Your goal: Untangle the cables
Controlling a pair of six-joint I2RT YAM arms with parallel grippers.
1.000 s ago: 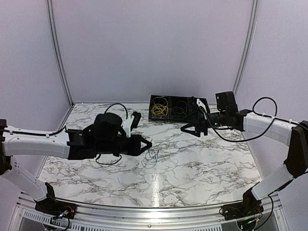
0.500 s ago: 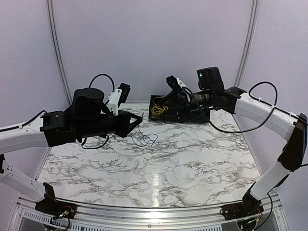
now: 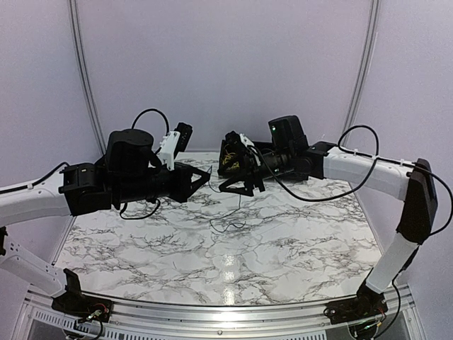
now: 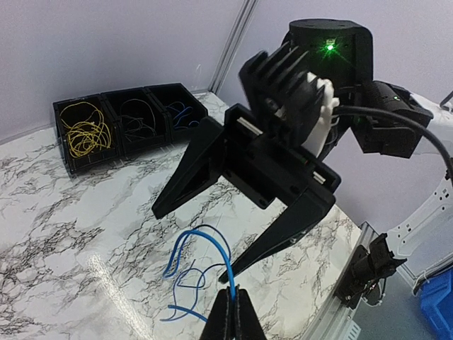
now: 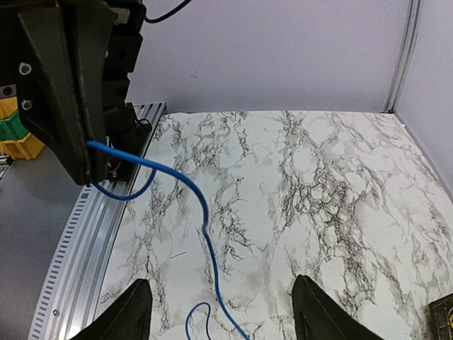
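My left gripper [image 4: 233, 309] is shut on a blue cable [image 4: 225, 256] and holds it up above the marble table [image 3: 297, 234]. The cable's loose loops [image 3: 228, 224] hang in the air above the tabletop. My right gripper [image 3: 241, 190] is open and empty, facing the left gripper [image 3: 205, 177] close in front of it, with its fingers [image 4: 283, 227] spread either side of the hanging cable. In the right wrist view the blue cable [image 5: 202, 212] runs from the left gripper [image 5: 64, 106] down between my open fingers [image 5: 134, 312]. Yellow [image 4: 85, 131], black [image 4: 138, 117] and blue [image 4: 180, 110] wires lie in a bin.
A black three-compartment bin [image 4: 71, 159] stands at the back of the table, partly hidden behind the right arm in the top view [image 3: 228, 147]. The table's aluminium front rail [image 3: 212, 312] runs along the near edge. Pale walls close in the back and sides.
The left gripper lifted the blue cable off the table, then held still. The right arm swung left from the bin to in front of the left gripper. The cable now hangs higher.
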